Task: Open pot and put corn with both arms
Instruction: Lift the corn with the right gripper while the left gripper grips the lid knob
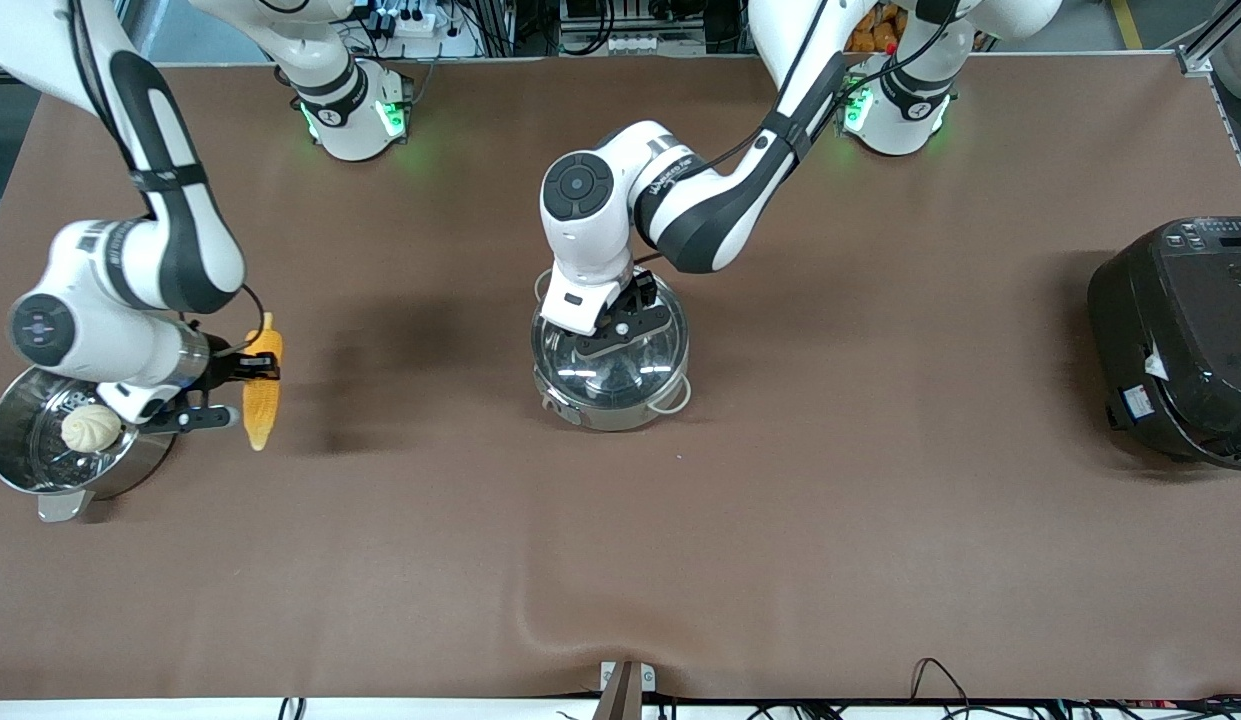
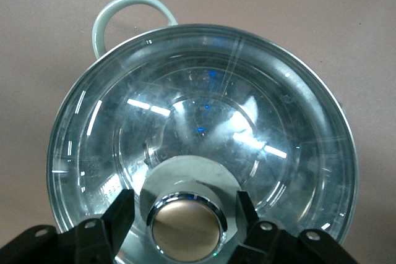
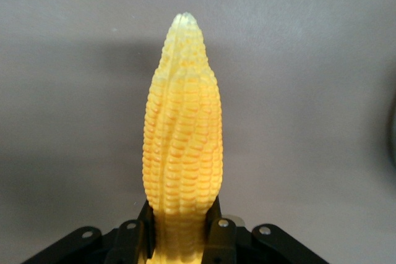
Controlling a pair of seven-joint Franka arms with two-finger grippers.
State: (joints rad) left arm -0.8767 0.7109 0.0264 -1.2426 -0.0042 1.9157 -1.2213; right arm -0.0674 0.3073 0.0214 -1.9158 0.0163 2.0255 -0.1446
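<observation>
The steel pot (image 1: pixel 620 412) stands mid-table with its glass lid (image 1: pixel 620 368) on. My left gripper (image 1: pixel 625 322) is down over the lid. In the left wrist view its open fingers (image 2: pixel 120 211) stand on either side of the copper knob (image 2: pixel 185 227), a gap on each side. The lid (image 2: pixel 204 122) and one loop handle (image 2: pixel 124 10) show there too. My right gripper (image 1: pixel 258 370) is shut on the corn (image 1: pixel 262 405) and holds it above the table, beside the perforated pot. In the right wrist view the corn (image 3: pixel 182 128) sticks out from the gripper (image 3: pixel 182 230).
A steel pot with a perforated insert (image 1: pixel 30 470) holds a cream-white bun (image 1: pixel 90 428) at the right arm's end of the table. A big black cooker (image 1: pixel 1180 340) stands at the left arm's end.
</observation>
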